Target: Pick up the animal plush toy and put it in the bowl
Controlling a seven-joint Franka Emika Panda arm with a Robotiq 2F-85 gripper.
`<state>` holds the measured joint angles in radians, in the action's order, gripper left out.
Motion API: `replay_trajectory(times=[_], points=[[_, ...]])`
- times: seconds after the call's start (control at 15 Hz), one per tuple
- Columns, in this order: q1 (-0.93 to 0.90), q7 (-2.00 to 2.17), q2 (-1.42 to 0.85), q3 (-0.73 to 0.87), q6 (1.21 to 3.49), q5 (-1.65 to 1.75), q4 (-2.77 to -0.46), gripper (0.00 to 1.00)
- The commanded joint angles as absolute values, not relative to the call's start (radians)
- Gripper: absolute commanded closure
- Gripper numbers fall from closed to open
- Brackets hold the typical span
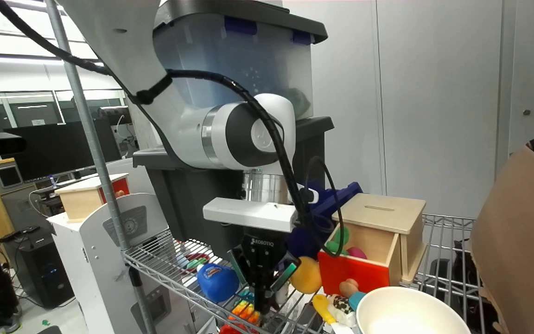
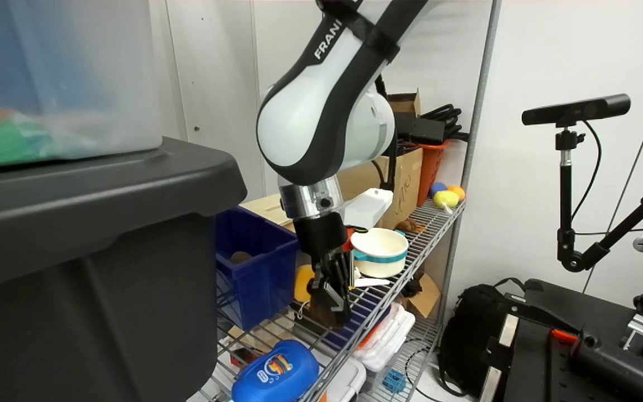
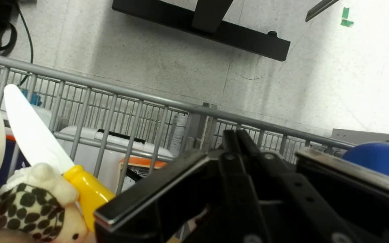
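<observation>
At the lower end of my gripper (image 2: 337, 304) in an exterior view, a small brown lump, the animal plush toy (image 2: 326, 317), sits right up against the fingertips. In the wrist view the two fingertips of the gripper (image 3: 235, 132) are drawn together, with only a thin dark slit between them. The gripper is shut; whether a fold of the toy is pinched in it cannot be made out, since the fingers hide most of the toy there. The wide cream-white bowl (image 1: 413, 311) stands apart from the gripper on the wire shelf, and in an exterior view the bowl (image 2: 380, 240) has a teal band.
A blue bottle (image 1: 217, 282) lies on one side of the gripper. Between gripper and bowl are a toy knife (image 3: 88, 194) and a dark-spotted soft figure (image 3: 29, 209). Behind stand an orange round toy (image 1: 306, 276), a red-fronted drawer box (image 1: 355, 273) and a blue bin (image 2: 263, 285).
</observation>
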<state>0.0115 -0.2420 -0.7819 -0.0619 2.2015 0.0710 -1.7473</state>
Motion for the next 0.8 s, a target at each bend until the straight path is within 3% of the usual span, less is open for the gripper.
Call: replay_trajectory(times=[0.0,0.73], points=[[0.003,-0.208,-0.709,-0.053,2.220,0.077,-1.824,0.99],[0.014,-0.131,-0.528,-0.010,2.279,0.085,-2.037,0.99]])
